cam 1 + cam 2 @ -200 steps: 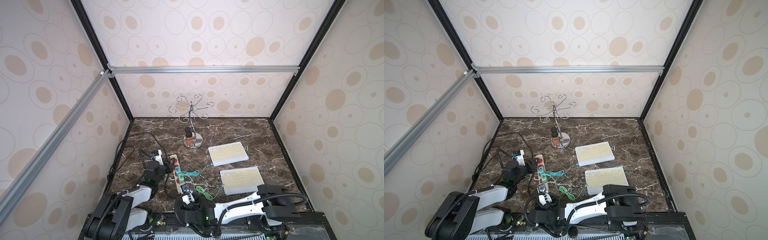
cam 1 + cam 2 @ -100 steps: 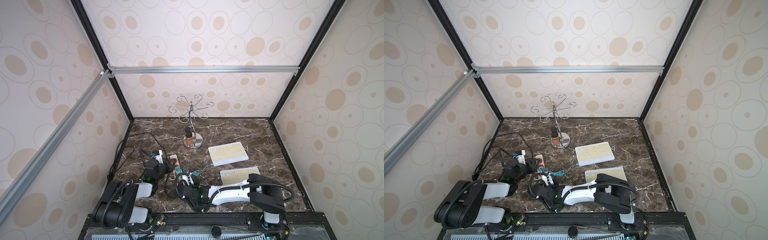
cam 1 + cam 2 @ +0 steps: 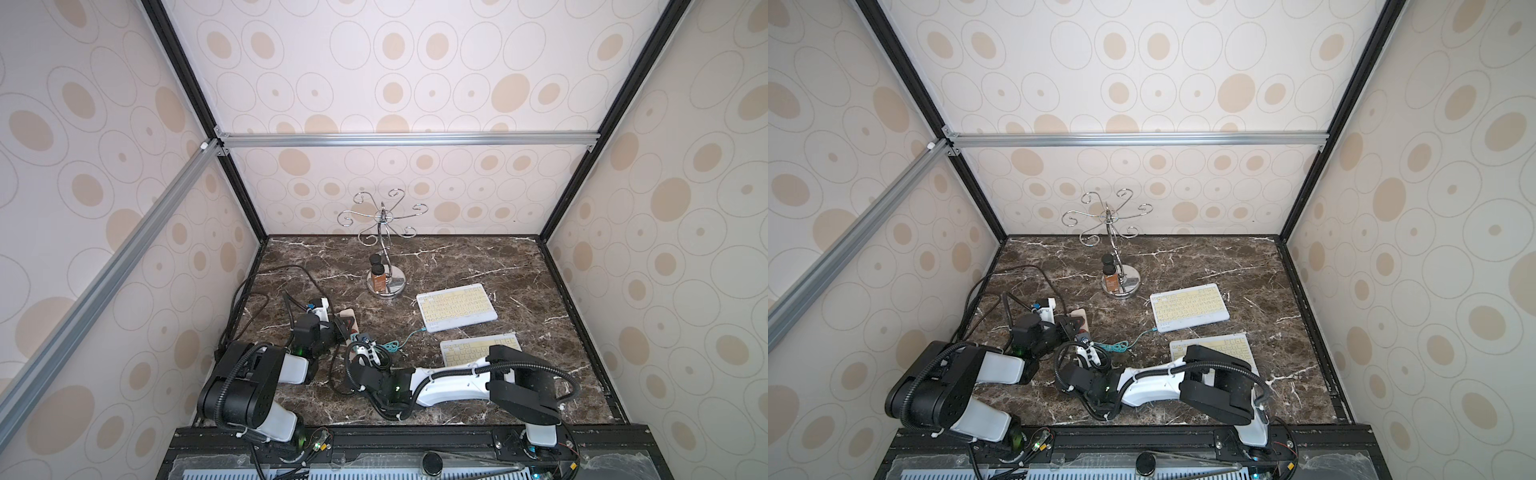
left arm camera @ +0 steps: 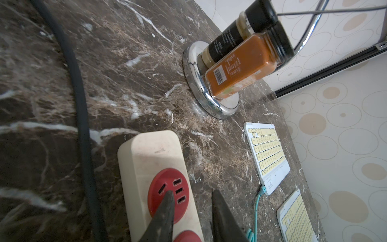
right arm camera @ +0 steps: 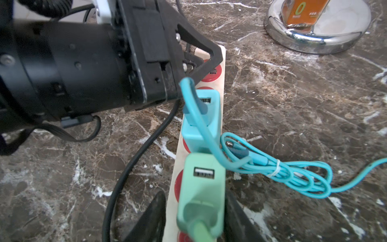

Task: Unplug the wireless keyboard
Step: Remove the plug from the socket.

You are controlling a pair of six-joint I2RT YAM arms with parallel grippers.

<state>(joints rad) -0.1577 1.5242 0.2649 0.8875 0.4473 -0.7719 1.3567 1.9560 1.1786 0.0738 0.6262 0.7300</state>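
Two white keyboards with yellow keys lie on the marble; the far keyboard (image 3: 456, 306) has a teal cable (image 4: 259, 197) in its corner. My right arm partly covers the near keyboard (image 3: 478, 351). The teal cable runs in a coil (image 5: 282, 169) to a blue charger (image 5: 201, 125) on the cream power strip (image 4: 146, 150). My right gripper (image 5: 194, 193) is open, straddling a green charger (image 5: 201, 178) on the strip. My left gripper (image 4: 192, 192) is open at the strip's far end, one fingertip (image 4: 168, 199) on a red socket, the other off the strip's edge.
A chrome hook stand (image 3: 384, 286) with two spice jars (image 4: 240, 69) stands behind the strip. A thick black cable (image 4: 79, 104) runs along the left side of the strip. Patterned walls enclose the table on three sides.
My right arm has swung away from the front edge up to the power strip, over the green charger. My left gripper has shifted onto the strip's far end and its jaws have narrowed.
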